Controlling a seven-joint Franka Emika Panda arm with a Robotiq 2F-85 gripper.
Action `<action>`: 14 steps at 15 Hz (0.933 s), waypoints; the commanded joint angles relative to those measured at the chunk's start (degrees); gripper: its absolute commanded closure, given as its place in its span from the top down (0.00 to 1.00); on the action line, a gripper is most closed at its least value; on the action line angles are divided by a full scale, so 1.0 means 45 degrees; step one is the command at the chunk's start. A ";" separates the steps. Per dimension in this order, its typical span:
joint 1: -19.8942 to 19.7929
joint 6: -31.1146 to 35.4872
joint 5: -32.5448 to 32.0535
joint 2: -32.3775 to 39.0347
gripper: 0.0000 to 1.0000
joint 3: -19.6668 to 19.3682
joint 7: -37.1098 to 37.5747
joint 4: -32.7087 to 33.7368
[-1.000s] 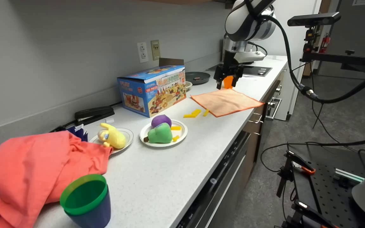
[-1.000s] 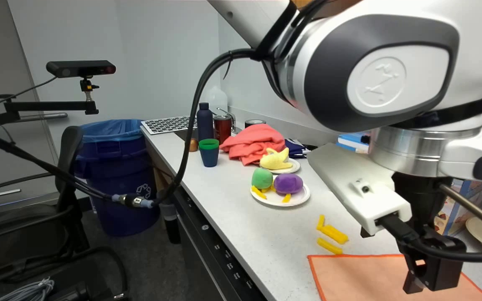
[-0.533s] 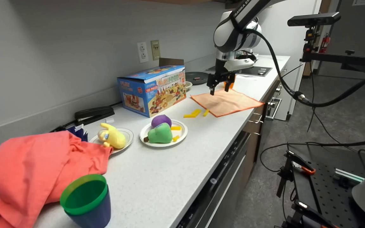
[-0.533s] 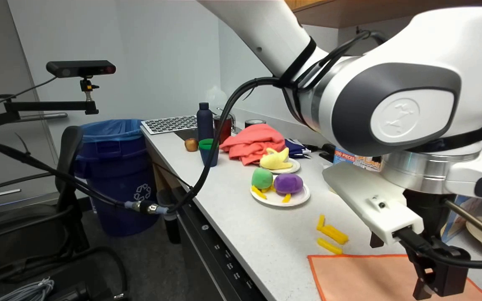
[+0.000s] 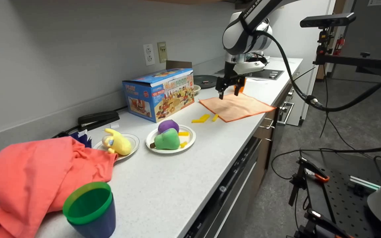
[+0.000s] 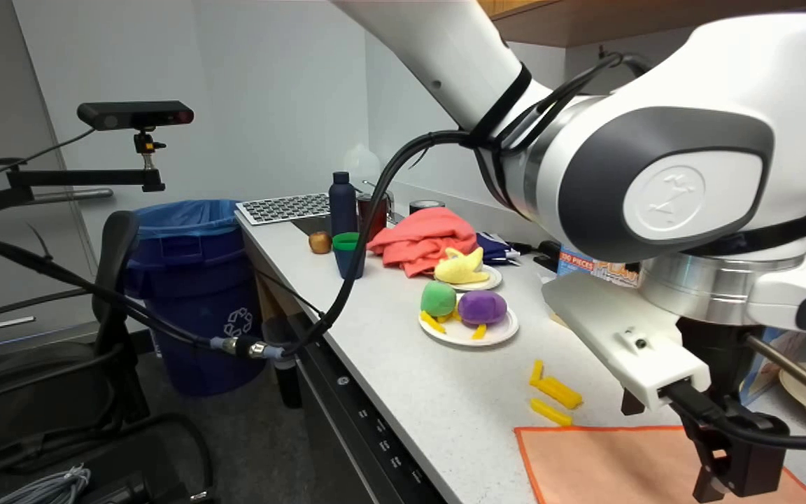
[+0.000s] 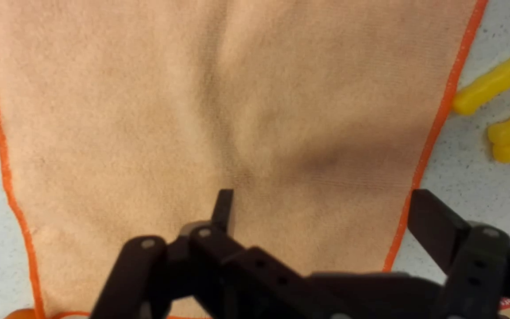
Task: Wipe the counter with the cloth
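Observation:
The peach cloth (image 5: 243,107) with an orange border lies spread almost flat, with low folds, on the white counter (image 5: 164,178). It also shows in an exterior view (image 6: 606,462), cut by the lower edge, and fills most of the wrist view (image 7: 113,133). My gripper (image 5: 229,95) hangs pointing down above the cloth's wall-side part. In the wrist view the gripper (image 7: 321,195) is open with nothing between its fingers. One finger is over the cloth, the other over its orange edge. The fingers appear a little above the cloth; the exact gap is hard to tell.
Yellow sticks (image 5: 201,119) lie beside the cloth. A plate (image 5: 190,143) holds purple and green toys. A toy-food box (image 5: 159,94) stands by the wall. An orange object (image 5: 242,87) is partly hidden behind the gripper. A crumpled coral cloth (image 5: 45,175) and cups (image 5: 94,218) sit farther along.
Since one second ago the arm and gripper have moved lower and toward the toy-food box's end of the cloth. Over the last half second they have hardly moved. The cloth lies the same.

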 commanded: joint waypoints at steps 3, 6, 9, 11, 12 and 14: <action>-0.0317 0.0605 0.0130 0.1092 1.00 0.0270 0.0630 0.0776; -0.0230 0.0907 -0.0065 0.1725 1.00 0.0352 0.0883 0.1198; -0.0133 0.0806 -0.0273 0.2317 1.00 0.0515 0.0946 0.1696; -0.0116 0.0696 -0.0327 0.2697 1.00 0.0628 0.0983 0.2057; -0.0115 0.0665 -0.0358 0.2857 1.00 0.0663 0.1020 0.2223; -0.0164 0.0525 -0.0387 0.3105 1.00 0.0725 0.1058 0.2536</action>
